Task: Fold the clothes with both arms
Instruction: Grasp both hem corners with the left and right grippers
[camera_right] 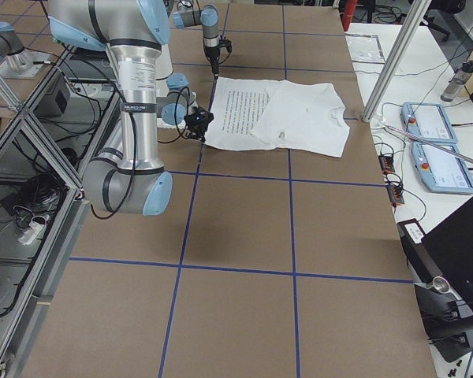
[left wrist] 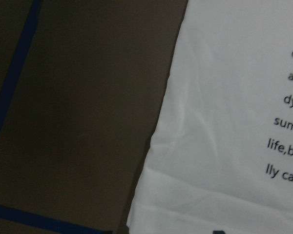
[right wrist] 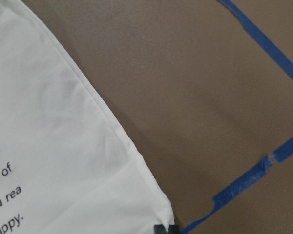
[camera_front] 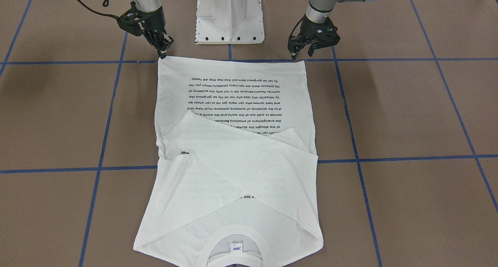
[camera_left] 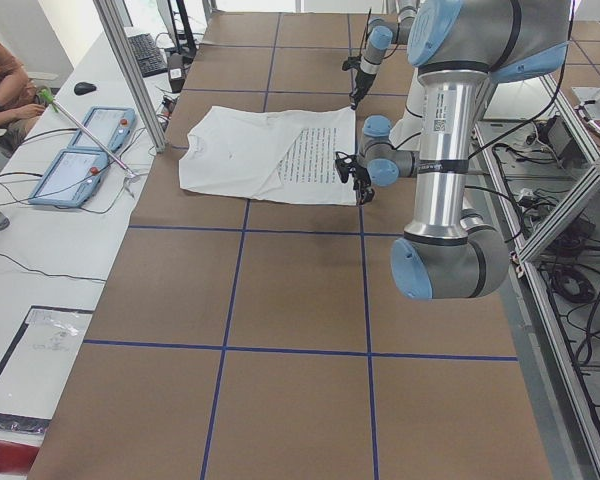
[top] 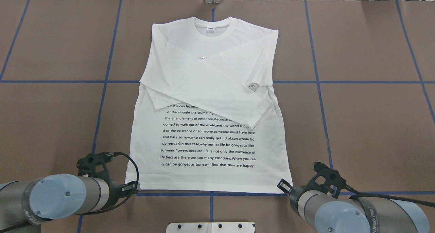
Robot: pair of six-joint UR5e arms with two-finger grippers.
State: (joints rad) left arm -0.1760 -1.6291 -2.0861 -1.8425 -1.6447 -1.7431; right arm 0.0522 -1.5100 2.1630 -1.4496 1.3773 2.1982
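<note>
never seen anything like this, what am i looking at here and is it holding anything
Six cameras, one moment. Two silver-grey tubular robot arms, left and right, work at a brown table marked with blue tape. One view looks over the robot's shoulders, one faces it, two look from the table's ends, two sit on the wrists. A white long-sleeved T-shirt with black printed text lies flat, sleeves folded across the chest. The left end effector and right end effector sit at its hem corners; nothing is lifted. The left's jaws look apart; the right's are shut on the hem corner.
</note>
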